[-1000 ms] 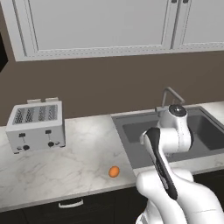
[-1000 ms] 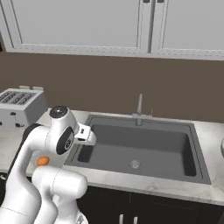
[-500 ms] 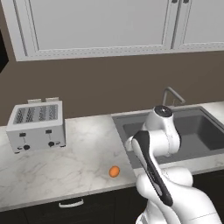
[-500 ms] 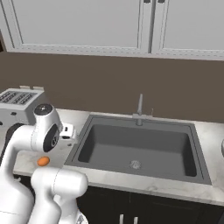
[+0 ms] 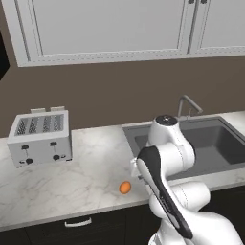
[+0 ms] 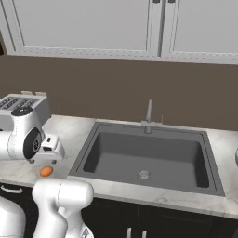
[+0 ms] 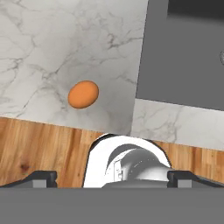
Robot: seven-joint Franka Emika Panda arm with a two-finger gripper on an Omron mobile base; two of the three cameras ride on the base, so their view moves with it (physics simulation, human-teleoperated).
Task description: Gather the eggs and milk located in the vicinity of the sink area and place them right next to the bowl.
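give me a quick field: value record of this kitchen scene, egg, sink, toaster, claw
egg: one orange-brown egg lying on the marble counter near its front edge, left of the sink
sink: dark grey basin with a round metal drain and a slim faucet behind it; nothing seen inside
toaster: silver toaster at the back of the counter, well left of the egg
claw: open, holding nothing, above the counter close to the egg
cabinets: white wall cabinets above

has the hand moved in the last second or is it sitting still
Yes. In the right base view the hand has swung left, away from the sink and out over the counter toward the egg.
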